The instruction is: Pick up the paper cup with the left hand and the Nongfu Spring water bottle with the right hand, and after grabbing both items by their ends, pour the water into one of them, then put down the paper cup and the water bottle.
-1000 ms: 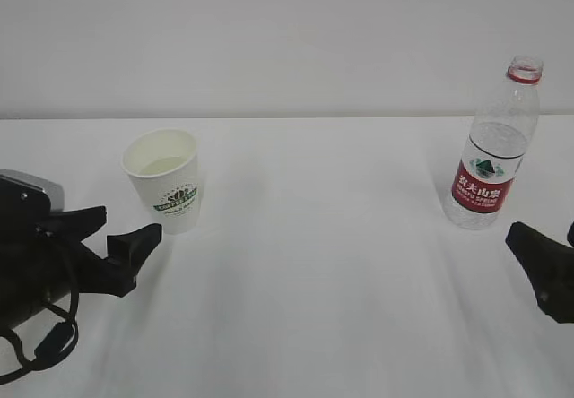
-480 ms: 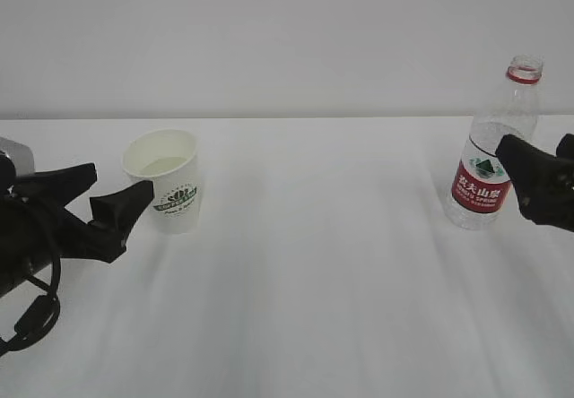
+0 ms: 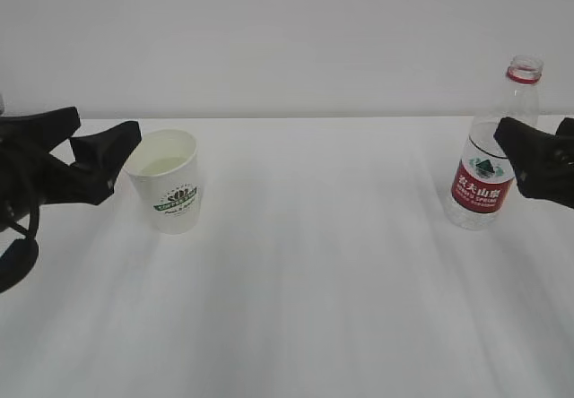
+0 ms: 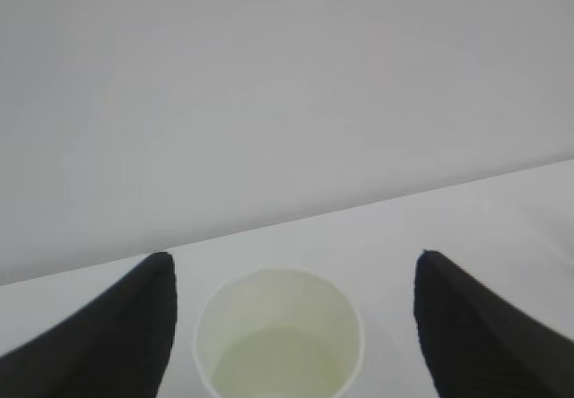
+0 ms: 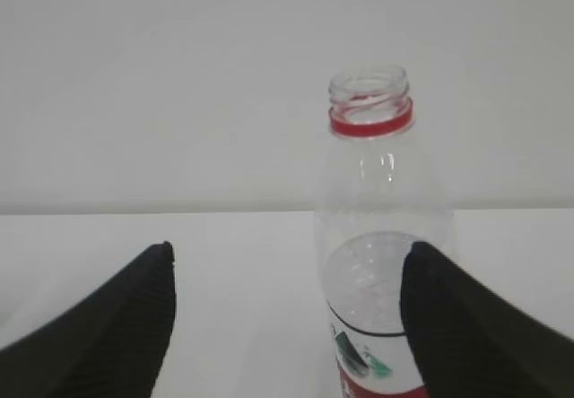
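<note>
Your left hand [image 3: 94,151] stood open just left of the paper cup [image 3: 167,181], which stood upright on the white table [image 3: 314,263] with water [image 4: 278,362] inside. Your right hand [image 3: 529,160] was open too, beside the uncapped Nongfu Spring water bottle [image 3: 491,147], holding nothing.

Paper cup [image 4: 280,337] — base cut off by frame edge; water bottle [image 5: 384,255] — lower label cut off, partly behind claw finger.
</note>
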Controlling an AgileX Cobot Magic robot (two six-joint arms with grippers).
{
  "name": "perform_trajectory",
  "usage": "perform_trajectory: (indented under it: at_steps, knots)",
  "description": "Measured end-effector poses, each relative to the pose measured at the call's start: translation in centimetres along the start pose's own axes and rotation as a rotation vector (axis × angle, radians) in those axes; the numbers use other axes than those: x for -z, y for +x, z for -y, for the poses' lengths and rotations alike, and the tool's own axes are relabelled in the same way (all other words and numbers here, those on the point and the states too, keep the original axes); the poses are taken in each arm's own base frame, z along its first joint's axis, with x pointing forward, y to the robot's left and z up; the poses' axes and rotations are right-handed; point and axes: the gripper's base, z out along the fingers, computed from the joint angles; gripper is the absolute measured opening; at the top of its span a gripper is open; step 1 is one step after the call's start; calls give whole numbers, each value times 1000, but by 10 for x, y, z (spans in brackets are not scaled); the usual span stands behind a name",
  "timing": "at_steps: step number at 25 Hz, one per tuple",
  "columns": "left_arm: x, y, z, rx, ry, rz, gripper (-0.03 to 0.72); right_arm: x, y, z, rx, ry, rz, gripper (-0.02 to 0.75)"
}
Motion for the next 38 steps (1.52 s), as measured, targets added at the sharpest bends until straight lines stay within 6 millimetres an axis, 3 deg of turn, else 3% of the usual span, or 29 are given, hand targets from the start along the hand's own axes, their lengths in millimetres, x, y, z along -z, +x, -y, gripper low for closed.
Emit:
perform_trajectory:
  at_steps: [9,16,22,30,38]
  knots:
    - [-4,-40,1,1,-17,-39,594,1,-43,-4,30,10,72,589]
    - [10,-64,2,1,-20,-15,592,11,-83,-8,35,26,129,589]
    - [32,-82,3,23,-36,-30,592,38,-109,-13,50,36,189,589]
    - [65,-110,5,30,-32,65,590,78,-116,-15,53,92,113,588]
    - [96,-128,8,28,-27,116,590,119,-127,-20,56,111,168,588]
